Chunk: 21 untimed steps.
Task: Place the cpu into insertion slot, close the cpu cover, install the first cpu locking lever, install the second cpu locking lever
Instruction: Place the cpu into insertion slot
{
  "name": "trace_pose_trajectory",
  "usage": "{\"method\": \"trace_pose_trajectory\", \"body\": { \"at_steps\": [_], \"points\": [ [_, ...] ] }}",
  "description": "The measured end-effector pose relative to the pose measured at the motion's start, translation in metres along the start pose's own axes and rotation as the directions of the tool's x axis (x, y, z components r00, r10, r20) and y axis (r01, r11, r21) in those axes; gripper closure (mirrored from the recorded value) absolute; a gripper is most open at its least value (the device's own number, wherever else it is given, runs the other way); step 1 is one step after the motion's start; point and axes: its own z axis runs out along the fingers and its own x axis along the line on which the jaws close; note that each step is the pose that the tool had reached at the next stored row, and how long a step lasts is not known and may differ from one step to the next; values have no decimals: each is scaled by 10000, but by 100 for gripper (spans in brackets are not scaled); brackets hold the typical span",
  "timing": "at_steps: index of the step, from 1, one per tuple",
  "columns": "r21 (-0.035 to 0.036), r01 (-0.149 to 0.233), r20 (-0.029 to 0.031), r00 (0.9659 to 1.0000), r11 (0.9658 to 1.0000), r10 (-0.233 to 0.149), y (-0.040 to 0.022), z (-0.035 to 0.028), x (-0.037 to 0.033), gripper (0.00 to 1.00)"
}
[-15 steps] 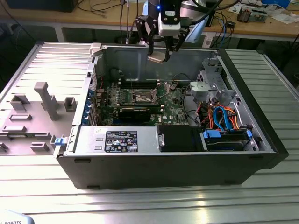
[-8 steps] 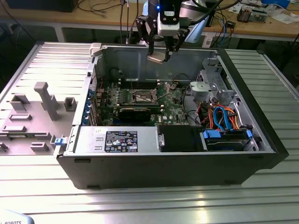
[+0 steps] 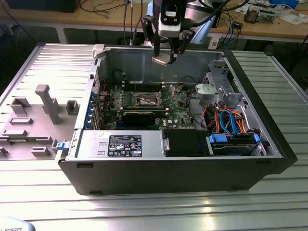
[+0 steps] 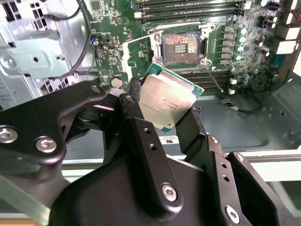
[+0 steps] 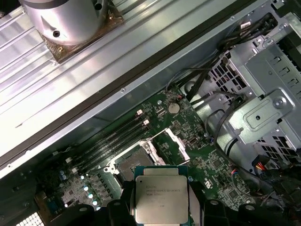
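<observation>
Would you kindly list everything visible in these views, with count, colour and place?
computer case: one, black, open, on the table
table: one, silver, slatted, under the case
insertion slot: one, dark centre with silver rim, on the green board, empty
cpu cover: one, silver, swung open beside the slot
graphics card: one, black, on the board
drive cage: one, grey, inside the case at the exterior view's right
fixture block: one, grey, on the table at the exterior view's left
cpu: one, silver-grey, held above the board
tool: one, black, shut on the cpu
</observation>
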Motion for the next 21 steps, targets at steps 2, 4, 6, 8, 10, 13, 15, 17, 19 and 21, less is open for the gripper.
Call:
{"method": "trace_pose_trajectory", "body": {
  "at_steps": [2, 4, 6, 8, 10, 13, 15, 17, 19, 21],
  "points": [
    [-1, -91, 8, 10000, 10000, 91, 0, 0, 0, 46],
    [-2, -103, 9, 9999, 9999, 103, 0, 0, 0, 46],
    [-2, -104, 9, 9999, 9999, 104, 0, 0, 0, 46],
    [-2, -106, 9, 9999, 9999, 106, 0, 0, 0, 46],
    [-2, -109, 10, 9999, 9999, 109, 0, 0, 0, 46],
    [-2, -119, 11, 9999, 9999, 119, 0, 0, 0, 46],
    [-3, -151, 14, 9999, 9999, 151, 0, 0, 0, 46],
    [-6, -316, 28, 9995, 9995, 316, 0, 0, 0, 46],
    [-16, -693, 62, 9976, 9976, 693, 0, 2, 0, 46],
    [-29, -1172, 104, 9931, 9931, 1172, 0, 3, 0, 46]
  ]
}}
